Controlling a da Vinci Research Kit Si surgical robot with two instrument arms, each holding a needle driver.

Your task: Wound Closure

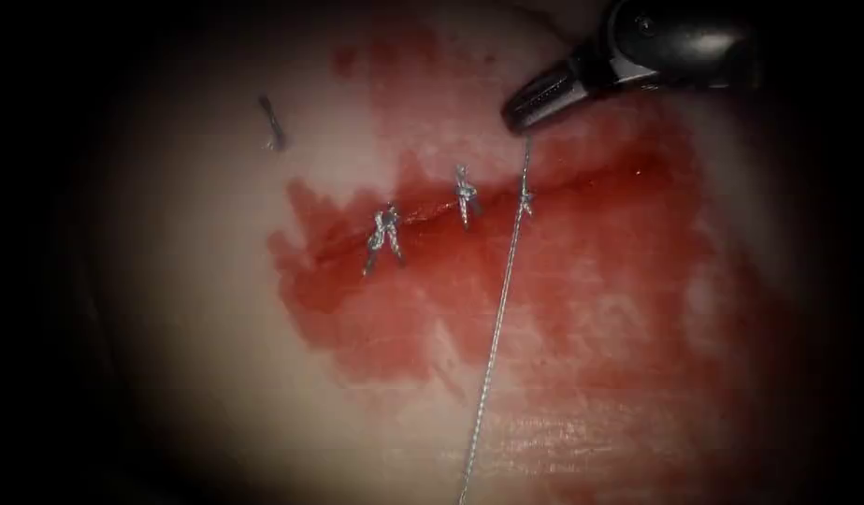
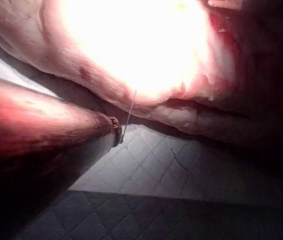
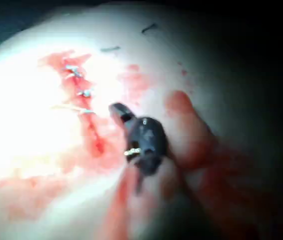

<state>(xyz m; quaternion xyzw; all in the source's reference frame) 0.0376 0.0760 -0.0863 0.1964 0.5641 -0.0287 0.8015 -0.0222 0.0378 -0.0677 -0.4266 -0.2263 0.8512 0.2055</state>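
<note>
right tool (image 1: 530, 112) pinched closed on taut thread (image 1: 496, 327) above third knot (image 1: 525, 198) | left tool: can't tell | thread looks thin, taut, slippery | needle unseen

Taut thread (image 1: 496, 323) across stitched cut (image 1: 423, 217)

- Dark grey right tool (image 1: 535, 103): rounded glossy wrist housing, small round screw, tapered ridged metal tip.
- Left shaft (image 2: 41, 135): smooth, reddish-lit, ringed metal collar.
</note>
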